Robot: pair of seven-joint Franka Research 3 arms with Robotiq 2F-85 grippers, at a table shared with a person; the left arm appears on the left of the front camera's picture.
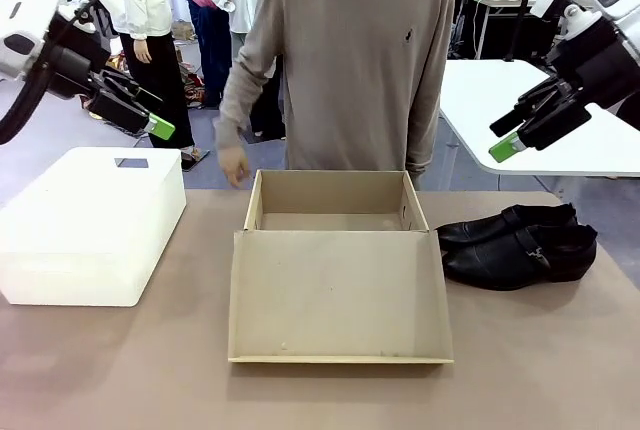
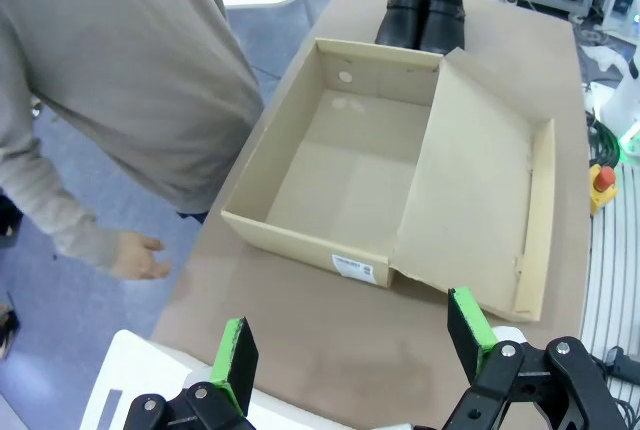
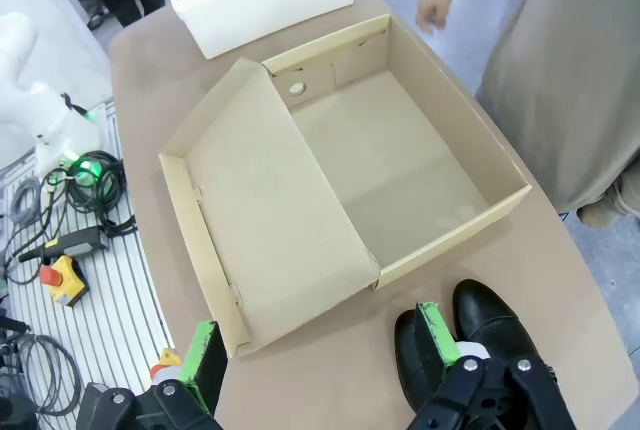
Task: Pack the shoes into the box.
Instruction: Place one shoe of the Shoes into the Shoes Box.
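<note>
On the brown tabletop (image 1: 560,380), an open tan cardboard shoebox (image 1: 335,212) sat empty, with glossy black leather dress shoes (image 1: 520,245) at its 3 o'clock. The left gripper (image 2: 352,342) and right gripper (image 3: 320,348) hovered, jaws wide, holding nothing. The best bet looked like the right gripper straddling one shoe at its strap.

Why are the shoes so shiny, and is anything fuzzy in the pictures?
Front view: room light glints in pale streaks on the glossy shoes, and the person's hand looks smeared. Right wrist view: that hand is blurry too, while the box looks sharp.
</note>
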